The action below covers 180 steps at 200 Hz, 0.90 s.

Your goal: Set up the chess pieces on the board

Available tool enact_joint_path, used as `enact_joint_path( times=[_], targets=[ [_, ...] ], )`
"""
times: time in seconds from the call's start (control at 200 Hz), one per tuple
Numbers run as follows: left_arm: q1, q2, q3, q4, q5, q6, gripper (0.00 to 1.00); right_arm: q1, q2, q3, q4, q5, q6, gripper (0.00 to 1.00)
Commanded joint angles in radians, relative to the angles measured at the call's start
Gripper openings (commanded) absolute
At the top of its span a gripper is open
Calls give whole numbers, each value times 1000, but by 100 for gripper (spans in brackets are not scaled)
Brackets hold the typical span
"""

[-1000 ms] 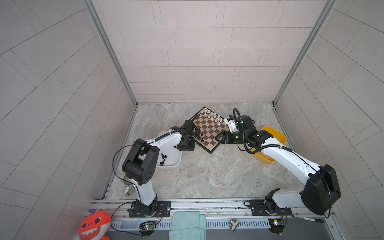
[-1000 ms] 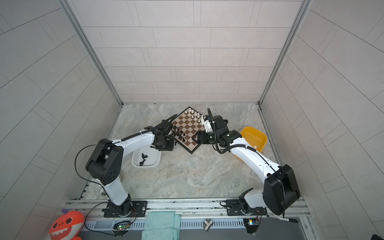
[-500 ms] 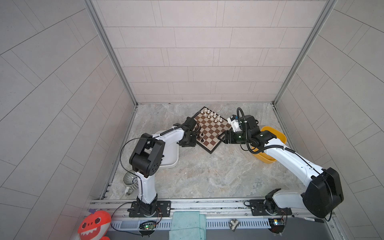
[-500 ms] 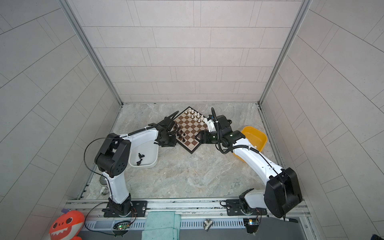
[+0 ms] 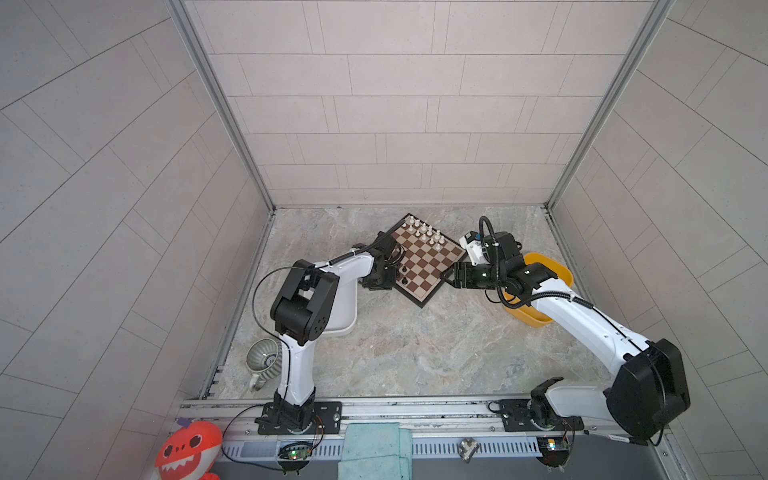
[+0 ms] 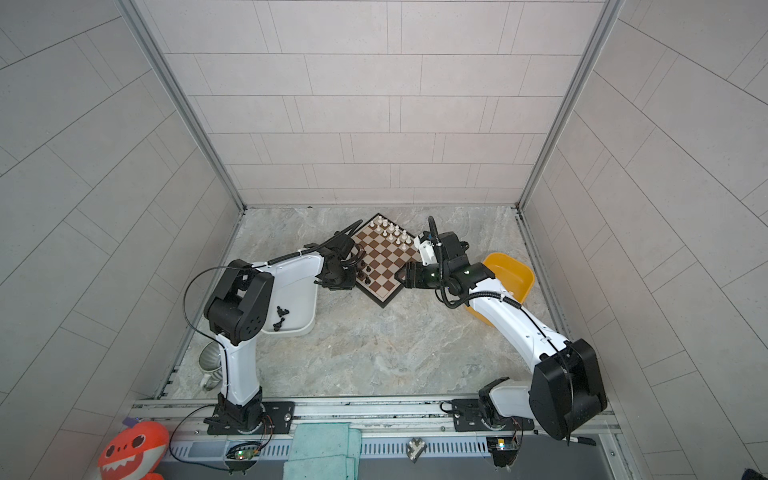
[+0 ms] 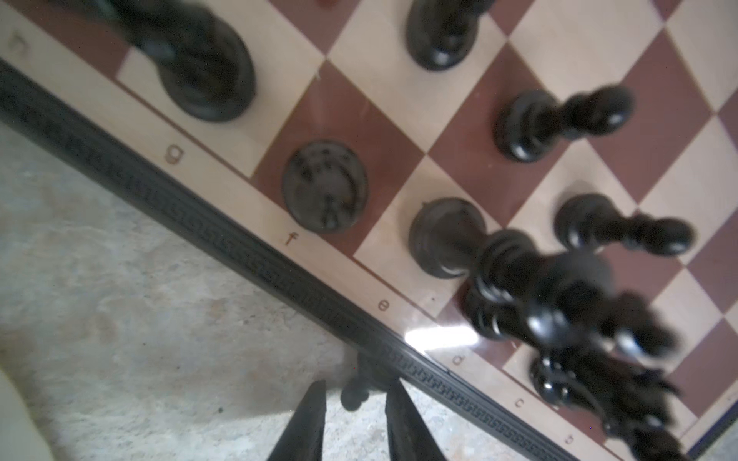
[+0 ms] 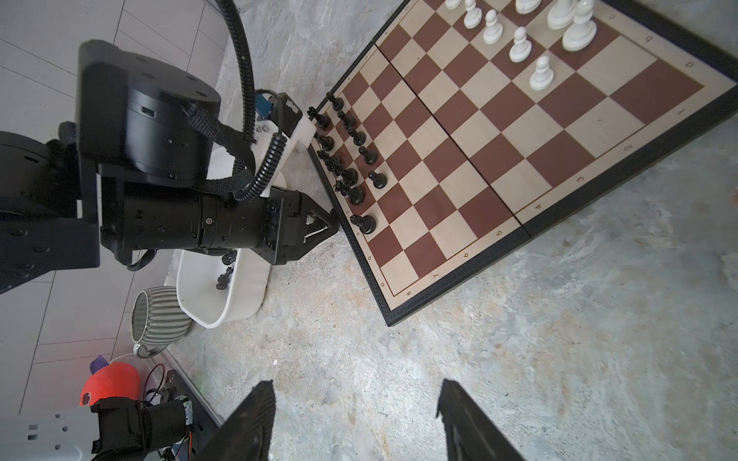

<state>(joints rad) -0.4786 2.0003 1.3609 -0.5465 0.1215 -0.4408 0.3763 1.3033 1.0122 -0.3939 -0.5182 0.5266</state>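
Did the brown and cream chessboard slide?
No. The flat brown and cream chessboard keeps its near corner on the same spot of the grey marble tabletop.

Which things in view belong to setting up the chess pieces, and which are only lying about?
For the job:
- board
- white pieces standing on it
- black pieces standing on it
- white tub with loose black pieces
- yellow tub, probably

Lying about:
- striped mug
- red toy
- teal cloth
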Motion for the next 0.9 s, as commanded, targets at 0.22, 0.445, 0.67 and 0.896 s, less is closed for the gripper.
enact_joint_path(
  times=[0.22,0.445,0.67,0.896],
  targets=[
    [-8,55,42,-26,-22,-1,21,-14,-31,-12,-3,-14,-13,66],
    [-8,37,19,-9,11,4,16,-16,-27,-15,7,-19,-9,65],
    [-8,-90,-46,5,78,72,10,-16,-13,-30,61,-38,29,65],
    [-8,-211,-101,-53,103,151,9,-16,-14,-39,86,-55,52,64]
  ],
)
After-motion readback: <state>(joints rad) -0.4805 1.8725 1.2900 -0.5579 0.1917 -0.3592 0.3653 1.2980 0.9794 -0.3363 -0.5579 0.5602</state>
